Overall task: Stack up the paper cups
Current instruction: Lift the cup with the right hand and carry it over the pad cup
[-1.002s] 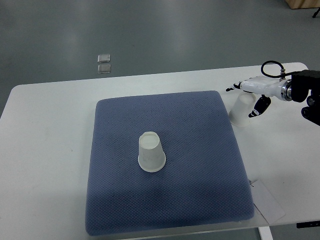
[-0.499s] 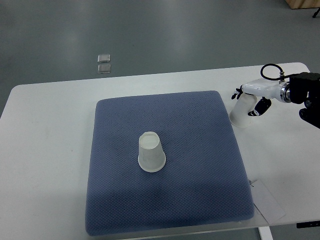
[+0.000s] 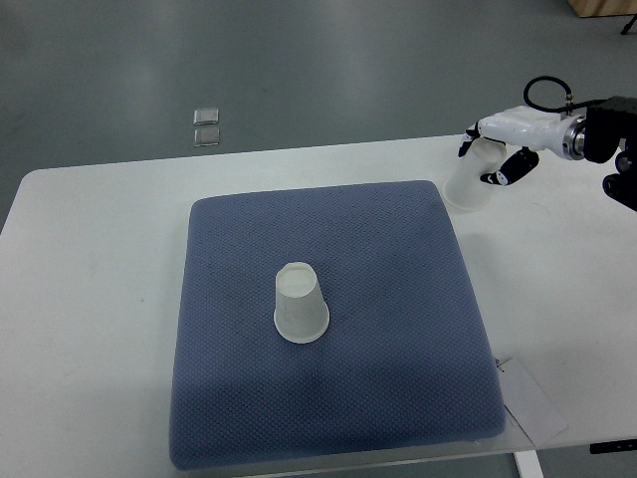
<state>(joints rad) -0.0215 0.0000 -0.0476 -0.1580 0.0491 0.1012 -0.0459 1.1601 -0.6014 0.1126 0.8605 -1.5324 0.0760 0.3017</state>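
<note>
A square blue mat with a dimpled, woven-looking surface lies on the smooth white table. Two white paper cups show. One cup stands upside down near the mat's middle (its flat base faces up). The right hand has its fingers curled around the second cup, tilted, just past the mat's far right corner.

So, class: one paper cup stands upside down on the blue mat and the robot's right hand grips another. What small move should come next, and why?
Probably carry the held cup leftward and toward the robot, to above the inverted cup. The right hand grips it beyond the blue mat's far right corner, well apart from its target.
</note>
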